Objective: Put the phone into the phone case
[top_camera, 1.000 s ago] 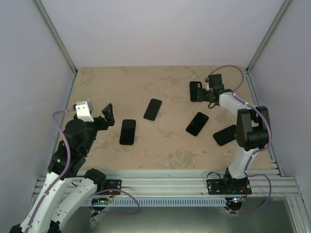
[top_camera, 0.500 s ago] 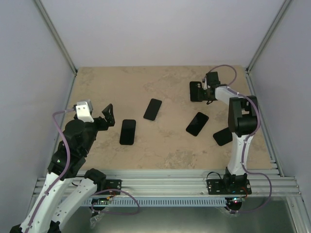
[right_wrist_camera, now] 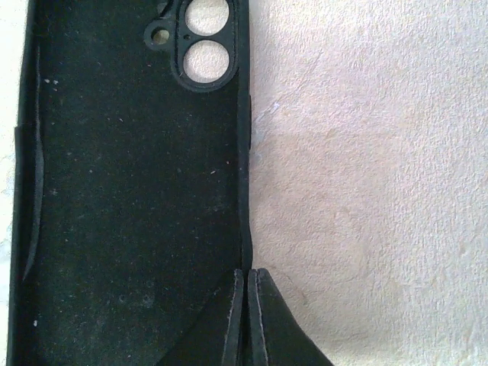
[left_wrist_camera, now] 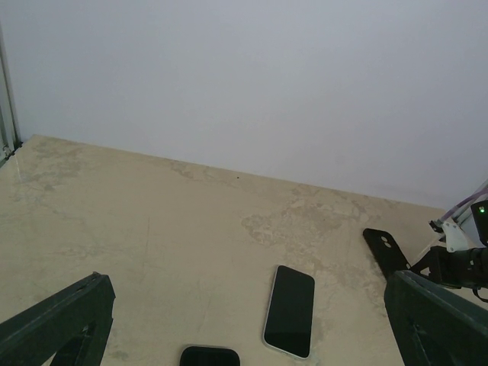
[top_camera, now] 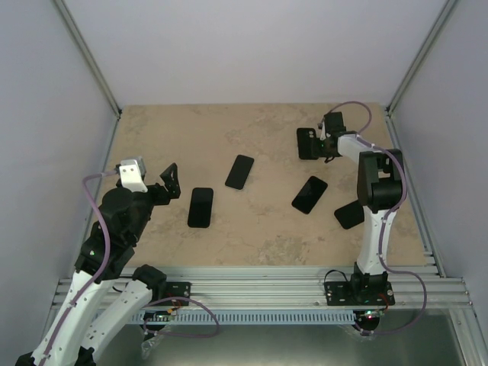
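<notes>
The black phone case (top_camera: 306,142) lies inner side up at the back right, its camera holes (right_wrist_camera: 200,38) showing in the right wrist view. My right gripper (top_camera: 319,145) is shut on the case's right rim (right_wrist_camera: 244,229), one finger inside the case and one outside, fingertips pressed together (right_wrist_camera: 248,273). Several black phones lie face up: one mid-table (top_camera: 239,171), one to its left (top_camera: 200,207), one right of centre (top_camera: 309,194). My left gripper (top_camera: 169,181) hovers open at the left, nothing between its fingers (left_wrist_camera: 65,320).
A further dark phone (top_camera: 350,214) lies partly under the right arm's upper link (top_camera: 379,191). The left wrist view shows the mid-table phone (left_wrist_camera: 290,310), the case (left_wrist_camera: 383,250) and the back wall (left_wrist_camera: 244,84). Metal frame posts stand at the rear corners.
My right gripper has closed from open onto the case's right rim, and the right arm's elbow has swung inward. The left arm has not moved.
</notes>
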`<action>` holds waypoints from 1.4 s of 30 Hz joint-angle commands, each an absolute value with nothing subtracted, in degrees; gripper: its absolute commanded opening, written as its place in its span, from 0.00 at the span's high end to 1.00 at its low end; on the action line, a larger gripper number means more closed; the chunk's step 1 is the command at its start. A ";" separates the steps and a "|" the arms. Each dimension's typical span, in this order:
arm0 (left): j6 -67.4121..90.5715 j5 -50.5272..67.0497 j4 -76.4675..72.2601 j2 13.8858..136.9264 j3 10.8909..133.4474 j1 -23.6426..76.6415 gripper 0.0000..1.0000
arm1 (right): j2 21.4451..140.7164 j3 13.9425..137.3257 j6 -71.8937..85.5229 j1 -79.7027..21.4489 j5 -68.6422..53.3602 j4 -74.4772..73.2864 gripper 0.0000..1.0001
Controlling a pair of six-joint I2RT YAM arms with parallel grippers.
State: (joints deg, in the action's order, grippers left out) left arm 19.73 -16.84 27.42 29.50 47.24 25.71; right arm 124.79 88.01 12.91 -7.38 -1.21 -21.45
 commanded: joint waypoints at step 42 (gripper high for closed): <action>19.43 -18.45 26.02 30.16 46.15 25.40 0.01 | 86.40 46.03 5.92 -47.77 -3.79 -13.24 1.00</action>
